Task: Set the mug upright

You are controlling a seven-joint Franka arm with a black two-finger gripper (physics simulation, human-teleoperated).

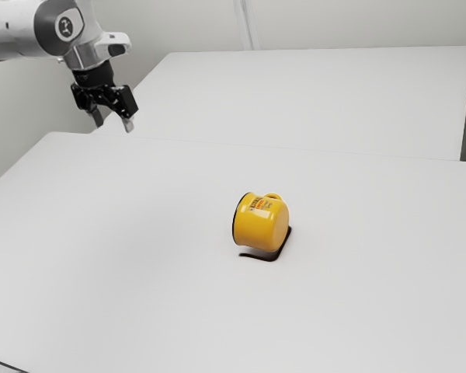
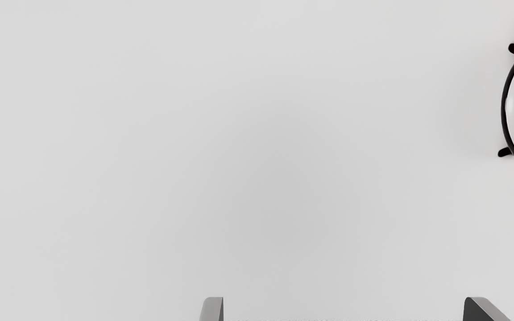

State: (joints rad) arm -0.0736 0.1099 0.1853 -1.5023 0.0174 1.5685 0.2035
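High above the table's far left part in the exterior view, my gripper (image 1: 114,124) hangs open with nothing between its fingers. The yellow mug (image 1: 261,224) lies on its side near the middle of that view, its dark-rimmed mouth facing the exterior view's left and its handle at the upper back. In the wrist view the fingertips of my gripper (image 2: 343,308) stand wide apart, and part of the mug's dark rim (image 2: 504,113) appears at the picture's edge, well apart from the fingers.
A thin black shape (image 1: 273,256) lies against the mug's underside on the white table (image 1: 140,256). Behind it stretches another white surface (image 1: 311,101), with pale walls around. A dark line crosses the exterior view's near left corner.
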